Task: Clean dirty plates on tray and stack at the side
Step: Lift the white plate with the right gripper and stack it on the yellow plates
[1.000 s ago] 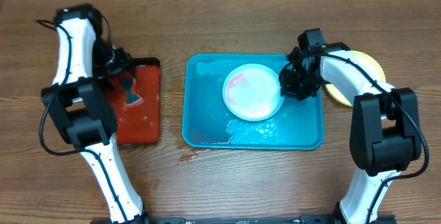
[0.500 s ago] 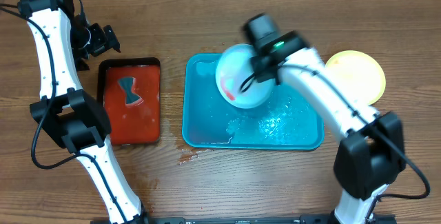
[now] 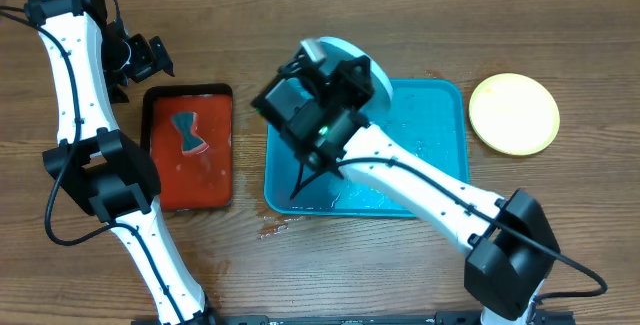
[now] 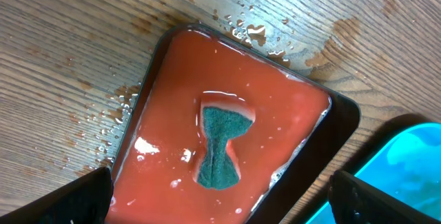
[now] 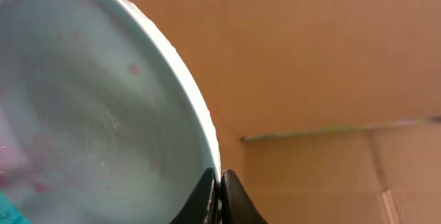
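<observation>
White plate (image 5: 89,114) lifted off surface (image 3: 400,275), over tray's (image 3: 440,155) far-L corner; red specks on its face. R gripper (image 5: 219,191) pinched tight on plate rim, fingertips meeting at the plate's edge in wrist view. Yellow plate (image 3: 514,113) flat on surface, just R of tray. L gripper (image 3: 148,60) spread wide, holding nothing, well L of tray, by red tray (image 3: 190,180) w/ sponge (image 3: 187,131) in it.

The small tray (image 3: 200,180) lies left of the tray (image 3: 430,145), with the sponge (image 3: 187,131) in it. A plate (image 3: 514,113) lies on the table (image 3: 300,265) right of the tray — a second plate (image 3: 372,65) is above the tray's back-left corner, in the right gripper (image 5: 220,200).
</observation>
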`<state>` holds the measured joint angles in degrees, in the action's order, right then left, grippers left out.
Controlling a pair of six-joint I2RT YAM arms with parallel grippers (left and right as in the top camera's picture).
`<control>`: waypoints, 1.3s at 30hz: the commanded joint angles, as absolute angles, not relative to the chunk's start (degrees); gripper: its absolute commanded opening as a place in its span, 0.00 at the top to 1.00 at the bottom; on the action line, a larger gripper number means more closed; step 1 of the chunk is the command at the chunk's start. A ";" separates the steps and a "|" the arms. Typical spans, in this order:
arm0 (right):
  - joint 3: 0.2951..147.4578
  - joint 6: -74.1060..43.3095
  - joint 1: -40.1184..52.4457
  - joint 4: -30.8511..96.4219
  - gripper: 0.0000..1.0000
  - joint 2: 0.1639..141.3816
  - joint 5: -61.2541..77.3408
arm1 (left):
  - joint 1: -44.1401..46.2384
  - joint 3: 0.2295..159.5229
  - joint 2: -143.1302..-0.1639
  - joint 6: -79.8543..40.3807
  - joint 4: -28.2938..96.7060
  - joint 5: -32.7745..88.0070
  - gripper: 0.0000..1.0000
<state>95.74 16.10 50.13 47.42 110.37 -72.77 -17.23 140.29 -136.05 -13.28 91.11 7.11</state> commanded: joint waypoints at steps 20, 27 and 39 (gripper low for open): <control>96.84 24.03 53.04 45.10 0.96 108.75 -76.62 | -16.86 141.05 -134.78 -12.84 91.22 7.29 0.01; 96.82 19.94 47.03 47.18 0.96 108.75 -45.56 | -16.86 141.05 -134.76 -12.84 91.20 7.29 0.00; 96.82 -5.41 11.33 51.24 0.96 108.55 12.78 | -16.86 141.05 -134.76 -12.84 91.20 7.29 0.00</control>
